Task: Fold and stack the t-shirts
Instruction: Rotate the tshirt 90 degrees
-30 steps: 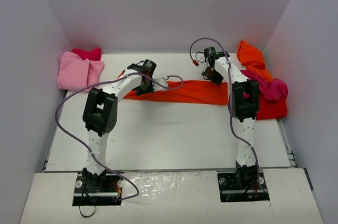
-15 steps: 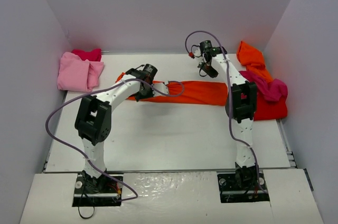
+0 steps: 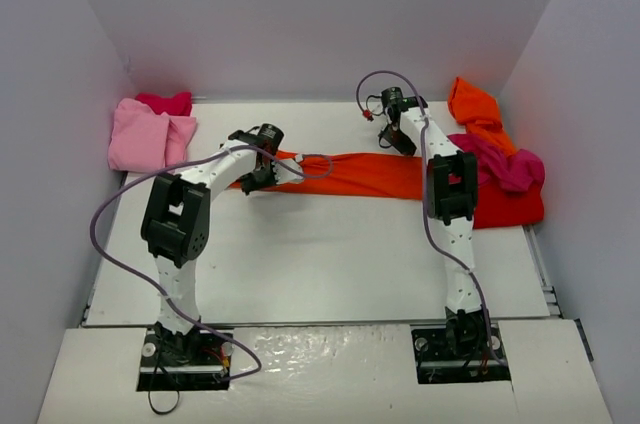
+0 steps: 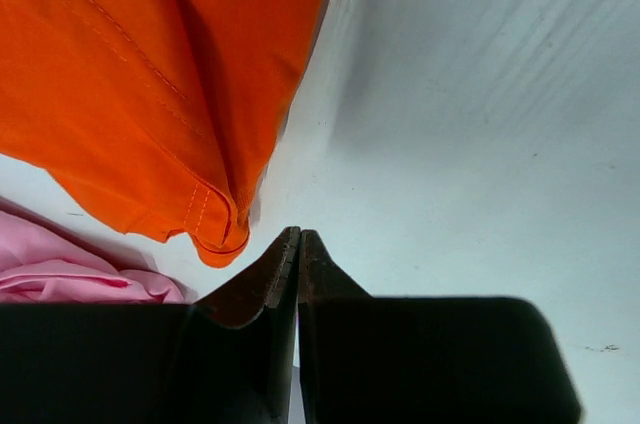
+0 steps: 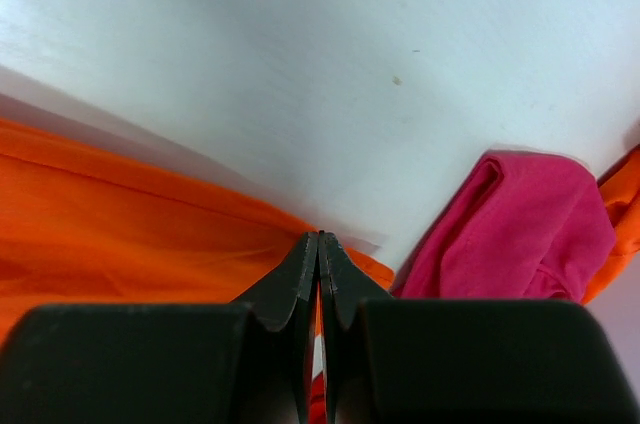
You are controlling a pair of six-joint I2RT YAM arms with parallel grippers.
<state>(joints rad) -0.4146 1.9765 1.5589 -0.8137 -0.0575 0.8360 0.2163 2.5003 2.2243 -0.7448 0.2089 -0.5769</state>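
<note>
The left jaws are pressed fully together, tips on bare tabletop point(image 4: 480, 144) just beside the hemmed left corner of the orange t-shirt point(image 4: 150, 74). No cloth shows between them, so this pinch looks empty. The right jaws are also shut, tips at the far edge of that shirt's right end. A sliver of orange shows in the slit, but I cannot tell whether any cloth is caught.

The step in hand seems to be taking both ends of the orange t-shirt, which lies as a long band. To do it well, the left jaws likely need to reopen and close over the hem itself. Both ends should then rise together, cloth taut, so the fold lands square.

The left arm point(image 3: 185, 214) leans low toward the shirt's left end, wrist pitched down. The right arm point(image 3: 445, 184) crosses the shirt's right end, wrist tipped down past its far edge.

A pink t-shirt point(image 3: 140, 134) lies beyond the left end, and magenta and red t-shirts point(image 3: 510, 179) crowd the right end.
</note>
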